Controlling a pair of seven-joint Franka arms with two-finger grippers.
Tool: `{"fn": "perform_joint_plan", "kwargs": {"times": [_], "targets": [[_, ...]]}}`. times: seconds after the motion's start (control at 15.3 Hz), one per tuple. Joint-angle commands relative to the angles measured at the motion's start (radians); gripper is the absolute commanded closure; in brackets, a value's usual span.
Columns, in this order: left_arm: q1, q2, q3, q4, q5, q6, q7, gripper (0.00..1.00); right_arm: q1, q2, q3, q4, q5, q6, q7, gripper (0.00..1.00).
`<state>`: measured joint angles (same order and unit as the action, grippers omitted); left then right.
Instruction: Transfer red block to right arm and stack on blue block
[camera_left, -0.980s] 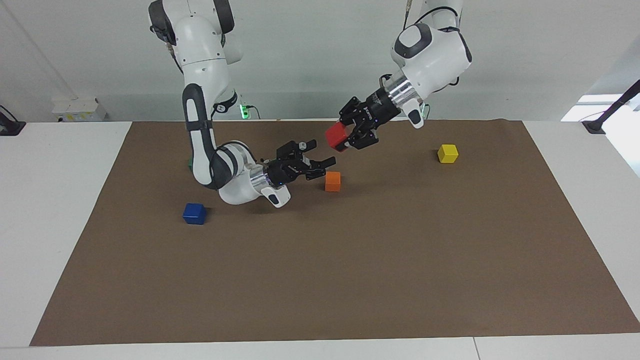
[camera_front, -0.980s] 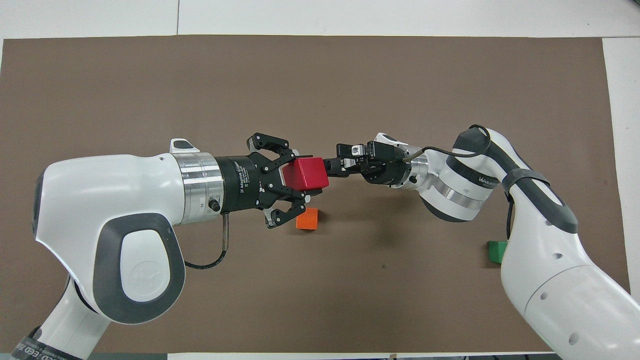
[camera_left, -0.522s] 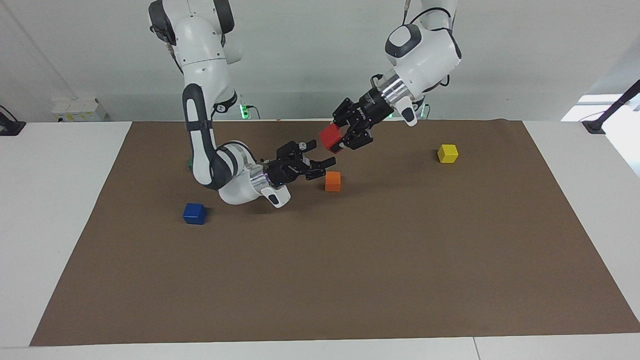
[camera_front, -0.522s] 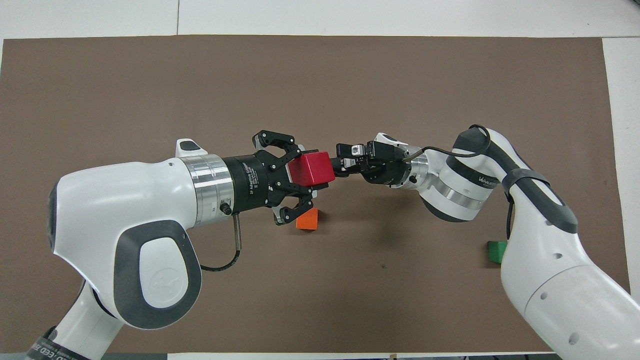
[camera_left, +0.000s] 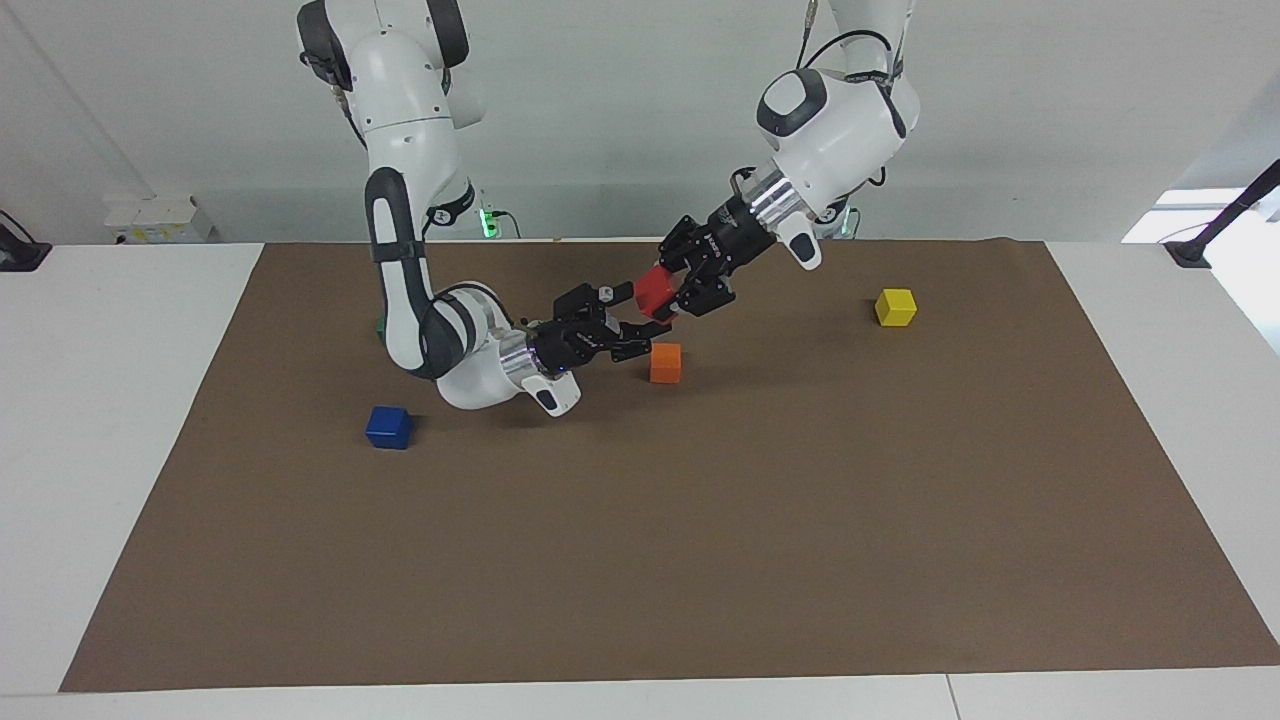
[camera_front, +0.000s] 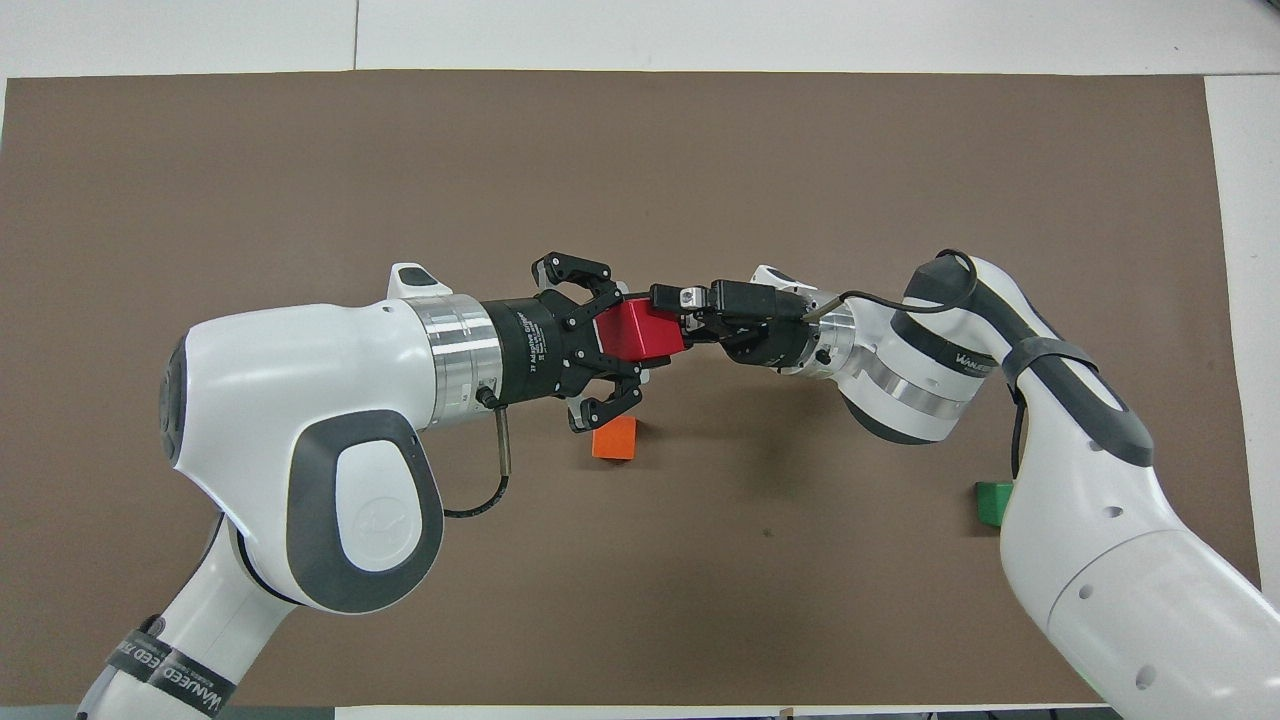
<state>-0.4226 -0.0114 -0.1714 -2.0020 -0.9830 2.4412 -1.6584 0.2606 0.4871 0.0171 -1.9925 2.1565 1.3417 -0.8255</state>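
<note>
Fingers (camera_front: 610, 300) of the left gripper (camera_left: 668, 292) are clenched on the red block (camera_left: 654, 291), held in the air above the brown mat (camera_left: 700, 520), over a spot just farther from the robots than the orange cube (camera_left: 665, 363). The right gripper (camera_left: 640, 325) meets the block from the right arm's end; its fingertips lie against the block's faces, and whether they have clamped it cannot be told. The right arm (camera_left: 405, 240) reaches low over the mat, its wrist bent toward the block. The blue block (camera_left: 389, 427) sits alone on the mat toward the right arm's end, farther from the robots than the right arm's elbow, well apart from the two grippers. A yellow cube (camera_left: 895, 307) rests toward the left arm's end. A green cube (camera_front: 994, 502) lies beside the right arm, partly hidden.
</note>
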Motion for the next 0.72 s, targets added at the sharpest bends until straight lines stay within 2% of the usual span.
{"fn": "perform_joint_plan", "kwargs": {"times": [0.0, 0.39, 0.46, 0.52, 0.59, 0.65], "targets": [[-0.019, 0.041, 0.015, 0.037, -0.022, 0.016, 0.017, 1.0, 0.003, -0.002, 0.004, 0.017, 0.002, 0.043, -0.026, 1.0], [-0.015, 0.062, 0.016, 0.06, -0.019, 0.021, 0.038, 1.0, 0.005, -0.018, 0.004, 0.015, 0.002, 0.065, -0.017, 1.0], [-0.012, 0.062, 0.015, 0.06, -0.019, 0.027, 0.06, 0.81, 0.005, -0.018, 0.004, 0.015, 0.002, 0.065, -0.015, 1.0], [-0.012, 0.06, 0.016, 0.06, -0.019, 0.027, 0.058, 0.04, 0.003, -0.018, 0.003, 0.015, 0.0, 0.066, -0.014, 1.0], [-0.013, 0.048, 0.02, 0.057, -0.017, 0.025, 0.061, 0.0, 0.0, -0.024, 0.001, 0.017, -0.004, 0.08, -0.007, 1.0], [-0.007, 0.039, 0.02, 0.055, -0.008, 0.018, 0.062, 0.0, -0.006, -0.036, 0.001, 0.017, -0.015, 0.092, 0.006, 1.0]]}}
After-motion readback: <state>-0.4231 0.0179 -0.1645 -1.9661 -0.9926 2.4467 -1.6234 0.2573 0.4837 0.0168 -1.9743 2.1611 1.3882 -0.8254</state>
